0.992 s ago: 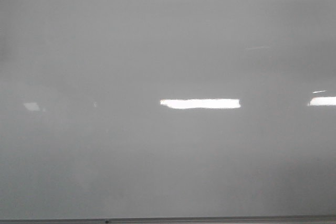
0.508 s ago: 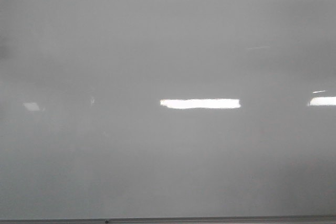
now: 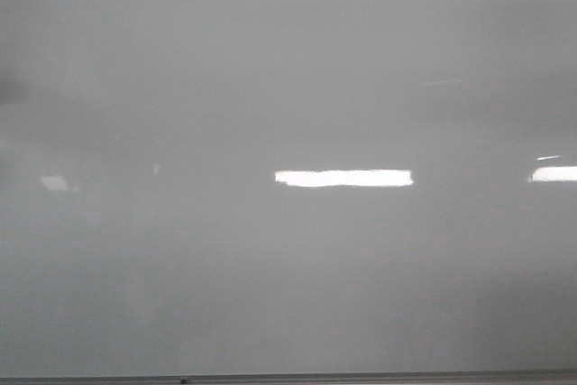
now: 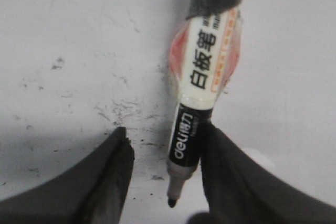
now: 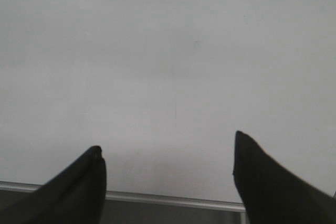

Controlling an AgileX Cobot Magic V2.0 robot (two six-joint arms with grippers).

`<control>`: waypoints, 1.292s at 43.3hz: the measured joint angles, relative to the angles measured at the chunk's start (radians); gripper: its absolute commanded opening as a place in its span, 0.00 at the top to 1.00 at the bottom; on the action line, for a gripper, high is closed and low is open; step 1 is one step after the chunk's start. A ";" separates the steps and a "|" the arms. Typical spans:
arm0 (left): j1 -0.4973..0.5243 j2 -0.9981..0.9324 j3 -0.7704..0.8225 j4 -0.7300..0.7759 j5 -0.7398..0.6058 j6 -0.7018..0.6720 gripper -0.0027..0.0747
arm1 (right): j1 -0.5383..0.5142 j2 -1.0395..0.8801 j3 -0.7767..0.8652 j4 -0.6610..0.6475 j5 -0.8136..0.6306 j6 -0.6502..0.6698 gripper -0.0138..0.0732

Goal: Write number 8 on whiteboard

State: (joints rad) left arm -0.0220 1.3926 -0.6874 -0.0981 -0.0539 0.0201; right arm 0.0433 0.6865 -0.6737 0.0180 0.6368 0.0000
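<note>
The whiteboard [image 3: 288, 60] fills the front view as a glossy pale grey surface; its thin grey frame edge [image 3: 361, 377] runs along the near side, and bright rectangular light reflections [image 3: 343, 178] lie across its middle and right portions. No drawn stroke of the number 8 is visible on the board in any view. In the left wrist view, the left gripper [image 4: 164, 169] has its two dark fingers [image 4: 107, 174] spread, with a whiteboard marker [image 4: 202, 85] lying against the inner face of one finger while the other finger stands apart from it. The marker is uncapped, its dark tip [image 4: 171, 202] showing between the fingertips; whether the tip touches the board cannot be told. The board surface [image 4: 79, 51] under this gripper carries scattered dark specks and smudges. In the right wrist view, the right gripper [image 5: 168, 169] is spread wide and empty over bare board [image 5: 168, 51], just beside the frame edge [image 5: 157, 199].
</note>
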 measured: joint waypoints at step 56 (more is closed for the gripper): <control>-0.357 -0.326 -0.264 -0.134 0.940 0.528 0.99 | 0.000 0.091 -0.167 0.167 0.296 -0.210 0.23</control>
State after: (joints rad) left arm -0.3793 1.0663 -0.9517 -0.2322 0.8864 0.5483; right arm 0.0433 0.7776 -0.8408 0.1849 0.9327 -0.2104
